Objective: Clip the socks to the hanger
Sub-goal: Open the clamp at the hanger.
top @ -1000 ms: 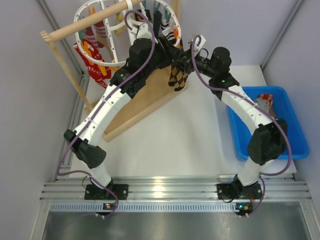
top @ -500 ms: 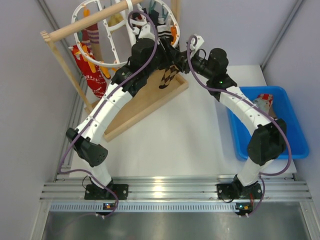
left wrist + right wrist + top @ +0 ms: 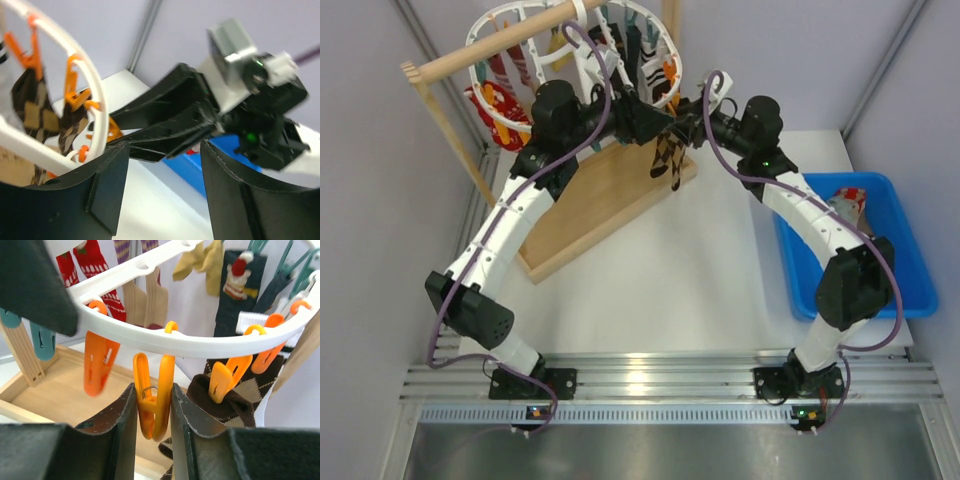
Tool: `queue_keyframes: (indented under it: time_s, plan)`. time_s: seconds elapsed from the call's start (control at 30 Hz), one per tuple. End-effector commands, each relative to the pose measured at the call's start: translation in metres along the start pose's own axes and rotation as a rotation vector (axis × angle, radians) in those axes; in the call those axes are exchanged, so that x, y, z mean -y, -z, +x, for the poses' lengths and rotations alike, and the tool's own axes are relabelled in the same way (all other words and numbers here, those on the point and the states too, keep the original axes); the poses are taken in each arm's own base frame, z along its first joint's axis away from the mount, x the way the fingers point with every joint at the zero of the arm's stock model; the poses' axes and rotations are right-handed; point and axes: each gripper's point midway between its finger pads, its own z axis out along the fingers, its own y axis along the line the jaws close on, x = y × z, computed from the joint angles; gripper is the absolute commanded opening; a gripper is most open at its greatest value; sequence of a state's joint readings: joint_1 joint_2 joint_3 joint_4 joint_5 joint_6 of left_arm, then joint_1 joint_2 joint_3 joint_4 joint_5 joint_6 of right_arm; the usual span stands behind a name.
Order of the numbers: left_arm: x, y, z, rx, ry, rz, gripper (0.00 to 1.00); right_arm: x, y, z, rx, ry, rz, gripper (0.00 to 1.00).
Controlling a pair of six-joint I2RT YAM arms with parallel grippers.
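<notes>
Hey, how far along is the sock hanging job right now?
Done: several socks, red and yellow among them, hang clipped on the hanger, and the argyle sock looks clipped too. In hand: the right gripper pinches an orange clip; the left gripper is open, empty. Left: at least one sock in the blue bin.

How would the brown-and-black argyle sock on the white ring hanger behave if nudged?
Probably floppy: the brown-and-black argyle sock hangs limp, cuff bunched at an orange clip. Likely light, as one clip holds it; it should swing.
</notes>
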State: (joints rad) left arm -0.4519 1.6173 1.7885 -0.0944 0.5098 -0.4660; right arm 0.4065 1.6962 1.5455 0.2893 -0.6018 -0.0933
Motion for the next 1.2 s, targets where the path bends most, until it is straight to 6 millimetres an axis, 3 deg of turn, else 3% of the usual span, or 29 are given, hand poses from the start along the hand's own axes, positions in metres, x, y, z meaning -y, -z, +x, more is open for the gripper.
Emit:
queue_keyframes:
  time_s: [0.0, 0.07, 0.13, 0.17, 0.2, 0.23, 0.3, 0.37, 0.53, 0.6, 0.83, 0.97, 1.03, 1.17]
  plan:
    - [0.069, 0.024, -0.025, 0.067, -0.362, 0.308, 0.64, -0.005, 0.004, -0.055, 0.136, 0.069, -0.047, 0.00]
    - [0.082, 0.029, -0.028, 0.072, -0.562, 0.363, 0.64, -0.008, 0.005, -0.056, 0.138, 0.069, -0.063, 0.00]
    - [0.085, 0.028, -0.013, 0.005, -0.655, 0.378, 0.64, -0.009, 0.005, -0.057, 0.137, 0.069, -0.066, 0.00]
    - [0.091, 0.029, -0.029, 0.040, -0.849, 0.380, 0.64, -0.010, 0.006, -0.057, 0.135, 0.068, -0.071, 0.00]
    - [0.079, 0.026, -0.005, -0.067, -0.876, 0.370, 0.64, -0.010, 0.006, -0.056, 0.132, 0.067, -0.072, 0.00]
    - [0.082, 0.022, -0.005, -0.057, -1.030, 0.390, 0.64, -0.010, 0.006, -0.055, 0.129, 0.067, -0.072, 0.00]
    - [0.079, 0.023, -0.009, -0.062, -1.163, 0.373, 0.64, -0.010, 0.007, -0.056, 0.128, 0.074, -0.072, 0.00]
    - [0.073, 0.023, 0.002, -0.107, -1.355, 0.396, 0.63, -0.009, 0.007, -0.055, 0.121, 0.080, -0.067, 0.00]
    - [0.042, 0.024, 0.021, -0.244, -1.730, 0.410, 0.58, -0.009, 0.009, -0.055, 0.115, 0.095, -0.073, 0.00]
    - [0.031, 0.022, 0.028, -0.297, -1.794, 0.418, 0.57, -0.009, 0.008, -0.053, 0.111, 0.102, -0.076, 0.00]
    - [0.013, 0.003, 0.018, -0.291, -1.923, 0.344, 0.57, -0.010, 0.009, -0.041, 0.061, 0.192, -0.084, 0.00]
    - [0.001, -0.006, 0.022, -0.292, -1.995, 0.320, 0.57, -0.013, 0.009, -0.037, 0.037, 0.238, -0.094, 0.00]
    - [0.002, -0.014, 0.014, -0.247, -2.022, 0.288, 0.57, -0.013, 0.010, -0.035, 0.030, 0.254, -0.095, 0.00]
    - [-0.018, -0.025, 0.017, -0.277, -2.112, 0.272, 0.56, -0.013, 0.012, -0.037, 0.022, 0.283, -0.097, 0.00]
